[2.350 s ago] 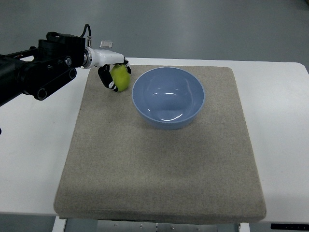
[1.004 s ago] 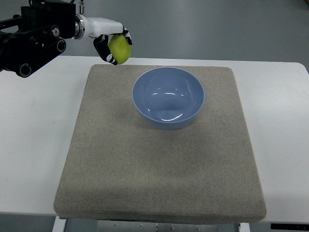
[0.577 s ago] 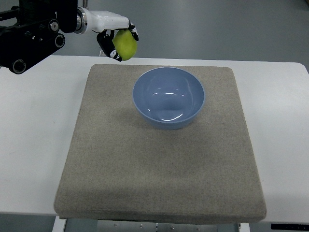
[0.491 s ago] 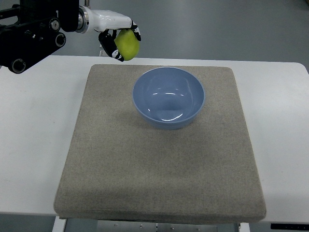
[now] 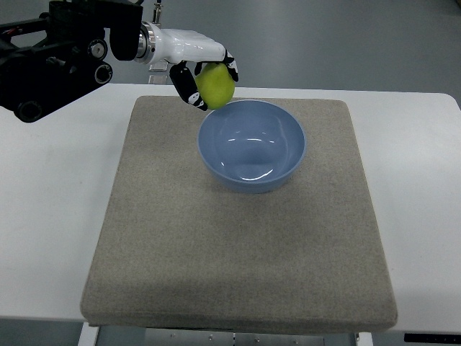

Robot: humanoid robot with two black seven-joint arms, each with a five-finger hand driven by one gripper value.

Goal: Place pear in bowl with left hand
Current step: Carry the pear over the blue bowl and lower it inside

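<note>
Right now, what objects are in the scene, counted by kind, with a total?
Pear: 1, yellow-green, held in the left hand near the bowl's far left rim
Bowl: 1, blue, nothing in it
Mat: 1, grey-beige, under the bowl
Table: 1, white
Total: 4

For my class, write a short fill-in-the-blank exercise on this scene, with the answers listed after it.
1. The left hand holds a yellow-green ____.
2. The bowl is ____ in colour.
3. The bowl stands on a grey ____.
4. Inside, the bowl is ____.

Answers: pear; blue; mat; empty
</note>
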